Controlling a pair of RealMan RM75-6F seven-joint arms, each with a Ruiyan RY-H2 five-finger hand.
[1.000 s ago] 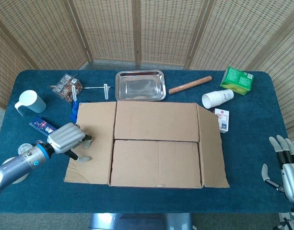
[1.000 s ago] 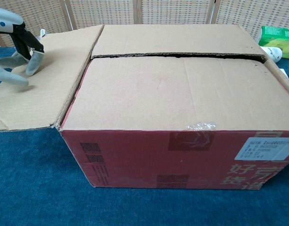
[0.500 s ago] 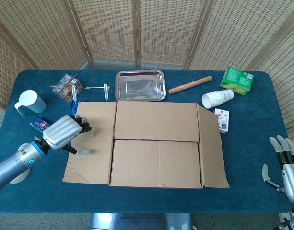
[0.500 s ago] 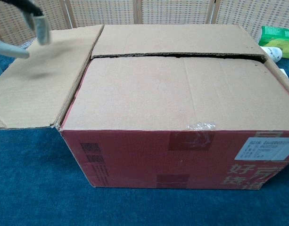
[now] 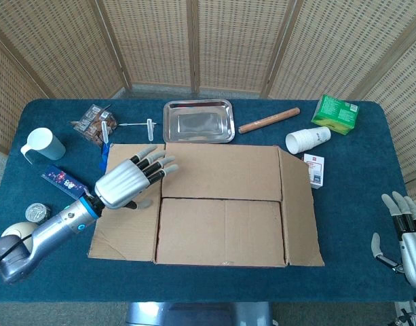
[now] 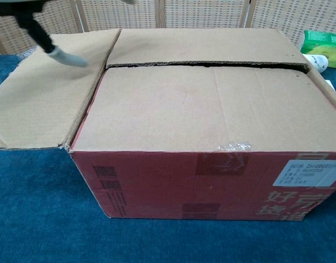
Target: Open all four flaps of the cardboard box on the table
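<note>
We see the cardboard box (image 5: 224, 204) at the middle of the blue table (image 5: 357, 224), its long axis running left to right across the head view and its red printed front wall (image 6: 211, 183) facing the robot. The two long flaps, far flap (image 5: 221, 171) and near flap (image 5: 221, 231), lie shut and meet along a dark seam across the top. The two short end flaps are folded outward: the left flap (image 5: 123, 224) spreads level with the box top and the right flap slopes down.

The left hand (image 5: 129, 182) hovers above the left flap near the box's far-left corner, fingers spread and extended toward the far flap, holding nothing; whether the fingertips touch the cardboard we cannot tell. The right hand (image 5: 406, 234) stands well apart from the box at the table's near right corner, fingers level and separated, empty.

Behind the box lies a steel tray (image 5: 198, 121) with nothing visible in it. A white mug (image 5: 43, 144) stands far left; its contents cannot be seen. A stack of paper cups (image 5: 307, 139) lies tipped on its side beyond the right flap.
</note>
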